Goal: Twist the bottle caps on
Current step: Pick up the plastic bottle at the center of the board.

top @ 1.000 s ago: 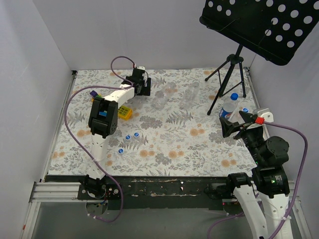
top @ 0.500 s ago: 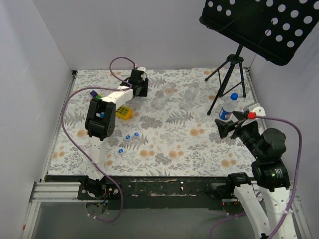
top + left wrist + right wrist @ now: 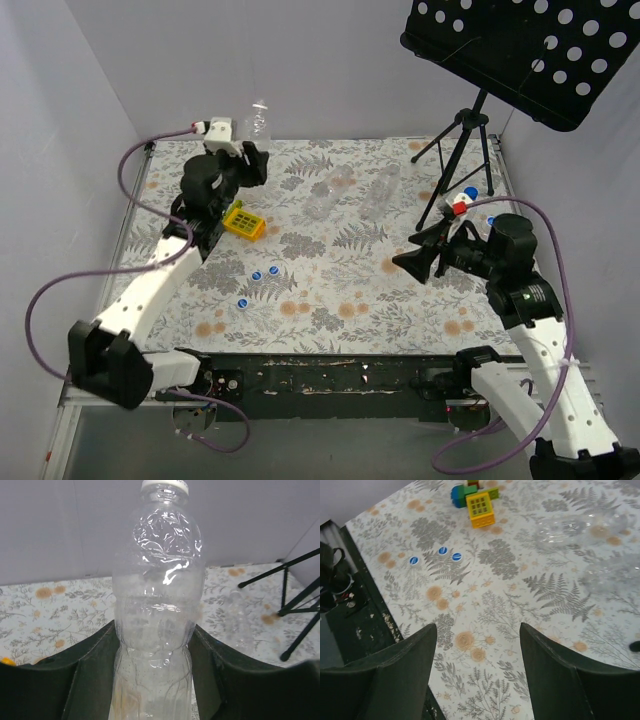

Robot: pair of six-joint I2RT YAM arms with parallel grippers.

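Swung up and back with the left gripper (image 3: 250,153) since a second ago: off the back-left part of the table (image 3: 330,290) and now raised at the far-left corner, close to the wall. Clamped shut on a clear bottle (image 3: 157,580), squeezing its lower half between the fingers (image 3: 90,680). Held upright, clear of the table, with a white ring at the neck.

Just right of that arm, on the table: toy blocks (image 3: 243,220), yellow one on top. Nearer the front, three blue caps (image 3: 257,274), close together but not touching, well apart from any bottle.

Further back around the middle, two lying bottles (image 3: 325,195), side by side, both clear.

Over on the right, pulled away from the labelled bottle (image 3: 468,193) and shifted toward the centre with the right gripper (image 3: 477,630) compared to a second ago. Jaws spread apart, holding nothing, hovering above bare tablecloth and pointing left. Only seeing the blue top of the labelled bottle past the arm, standing near the tripod (image 3: 462,130) feet at the far right.
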